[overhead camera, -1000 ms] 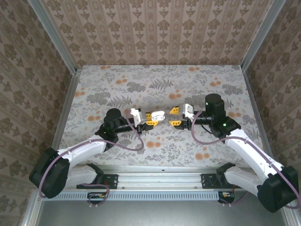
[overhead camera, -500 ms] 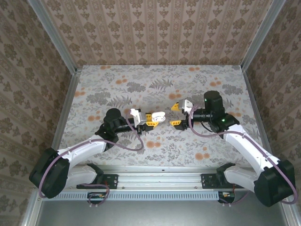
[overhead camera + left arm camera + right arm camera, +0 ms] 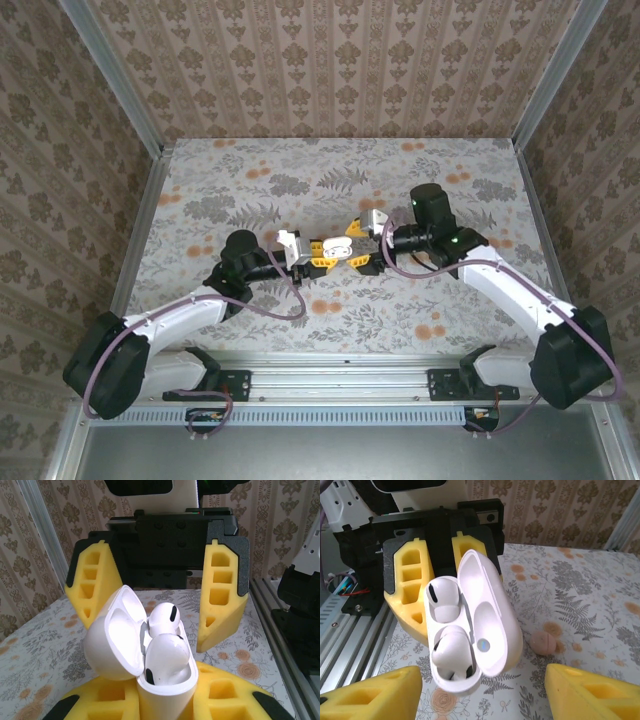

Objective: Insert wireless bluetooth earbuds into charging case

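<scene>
Left fingers clamped tight on the case, holding it up off the worktop, lid flipped open, both earbuds sitting in their slots. Right fingers spread wide either side of it, not touching.

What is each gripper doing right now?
Left gripper: closed, holding the charging case.
Right gripper: open, holding nothing.
</scene>
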Available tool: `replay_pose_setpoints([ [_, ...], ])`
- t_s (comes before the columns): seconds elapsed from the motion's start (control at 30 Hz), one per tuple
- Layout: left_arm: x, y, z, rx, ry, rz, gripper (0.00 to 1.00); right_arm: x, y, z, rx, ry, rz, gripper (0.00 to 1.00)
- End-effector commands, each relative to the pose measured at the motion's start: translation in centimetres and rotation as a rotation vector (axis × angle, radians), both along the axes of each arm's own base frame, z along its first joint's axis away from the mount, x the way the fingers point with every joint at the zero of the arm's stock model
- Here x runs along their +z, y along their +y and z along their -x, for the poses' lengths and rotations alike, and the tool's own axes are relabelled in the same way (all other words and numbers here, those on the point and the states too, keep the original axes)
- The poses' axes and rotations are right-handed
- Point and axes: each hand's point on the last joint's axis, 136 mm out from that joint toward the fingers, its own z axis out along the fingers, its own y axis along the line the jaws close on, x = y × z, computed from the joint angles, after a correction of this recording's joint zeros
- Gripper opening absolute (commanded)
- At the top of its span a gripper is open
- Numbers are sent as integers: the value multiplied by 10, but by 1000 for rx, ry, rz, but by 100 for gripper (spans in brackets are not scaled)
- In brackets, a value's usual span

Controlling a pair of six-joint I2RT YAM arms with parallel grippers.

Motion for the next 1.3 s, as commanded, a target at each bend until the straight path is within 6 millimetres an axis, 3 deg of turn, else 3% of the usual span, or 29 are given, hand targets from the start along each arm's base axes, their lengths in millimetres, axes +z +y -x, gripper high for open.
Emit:
replay_pose_setpoints([
  [0.0,22,-4,4,-31,-37,49,0,11,9,7,80,-22,-20,67],
  [0.27,17,-3,0,-11,-28,42,0,14,12,16,124,-46,-10,64],
  [0.77,15,-2,-3,16,-29,41,0,49,-6,40,116,-134,-70,53],
  [1.1,19,-3,1,-6,-30,49,0,44,-7,15,29,-143,-61,55],
  [1.27,20,-3,0,-4,-32,53,0,37,-3,19,79,-101,-41,55],
])
